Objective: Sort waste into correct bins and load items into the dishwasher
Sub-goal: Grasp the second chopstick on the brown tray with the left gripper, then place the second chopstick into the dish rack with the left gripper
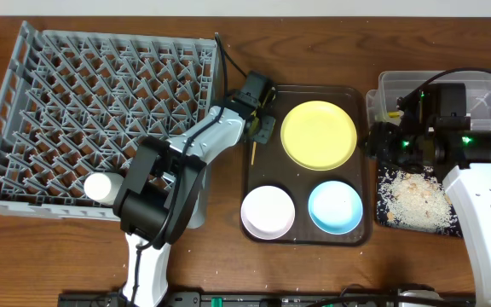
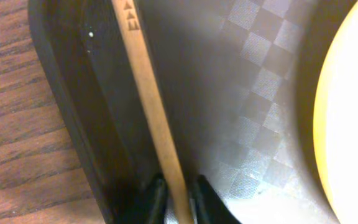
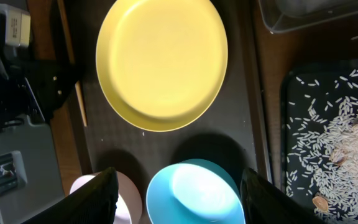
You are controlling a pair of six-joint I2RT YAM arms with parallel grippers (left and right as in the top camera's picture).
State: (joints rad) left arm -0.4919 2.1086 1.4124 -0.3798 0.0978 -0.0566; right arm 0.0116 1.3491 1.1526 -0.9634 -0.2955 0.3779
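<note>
My left claw is closing on a thin wooden chopstick, with one dark finger on each side of the stick's lower end. The chopstick runs away from the fingers along the left inner edge of the brown serving tray, close to its raised rim. The wood surface lies just beyond that rim. The round yellow plate sits in the back half of this tray. The pale pink bowl and the light blue bowl stand side by side in the front half, both upright. My right claw is spread wide and holds nothing. It hangs above the tray, with the light blue bowl showing between its two fingers and the plate beyond them. To the right of the serving tray lies the flat black tray, which holds a heap of white rice grains with loose grains scattered around it. The clear plastic tub stands behind that tray, partly covered by my right arm. On the far left is the grey dish rack, with a small white cup lying near its front edge.
</note>
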